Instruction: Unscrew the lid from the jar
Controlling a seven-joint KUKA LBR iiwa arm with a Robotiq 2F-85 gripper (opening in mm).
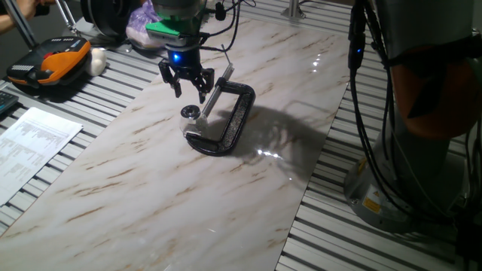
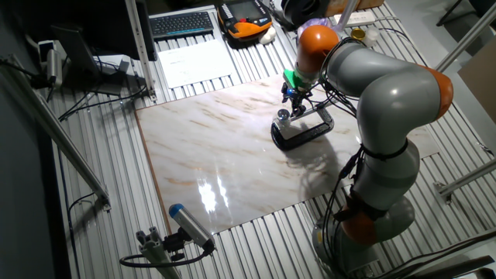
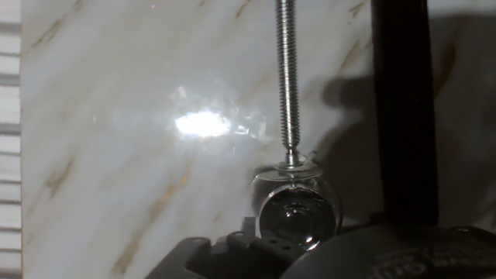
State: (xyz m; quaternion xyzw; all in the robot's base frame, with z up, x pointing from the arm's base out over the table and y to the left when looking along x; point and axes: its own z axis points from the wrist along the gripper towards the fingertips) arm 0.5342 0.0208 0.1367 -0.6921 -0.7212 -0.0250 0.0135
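On the marble-patterned desk point(image 1: 151, 173), near its far middle, item one: black cast C-clamp point(image 1: 230, 124) lying flat, its threaded steel screw point(image 3: 287, 77) running toward the near jaw.

Item two: tiny clear glass jar point(image 3: 297, 211), short cylinder, pinched between the clamp's screw pad and its fixed jaw, as the hand view shows. From that view the jar stands upright; its top end carries a cap.

Item three: small round silvery metal lid point(image 1: 189, 112), shiny flat disc, seen in one fixed view just left of the clamp, below the arm's fingers. It is seated on the jar, not resting apart on the desk.

Item four: black two-finger gripper point(image 1: 191, 89) on the orange-and-grey arm point(image 2: 372, 85), hovering just above the lid, fingers spread and released, grasping nothing.

Handling note, as judgement: the step in hand appears to be the descent onto the lid. Done well, it calls for centring the fingers across the disc's rim, lowering straight, closing firmly on the edge only, then turning about the jar's own axis, clear of the screw and clamp frame. A slip on the shiny metal is the likely fault.

Markings: none legible. A printed paper sheet point(image 1: 34, 143) lies at left; its text is too small to read.
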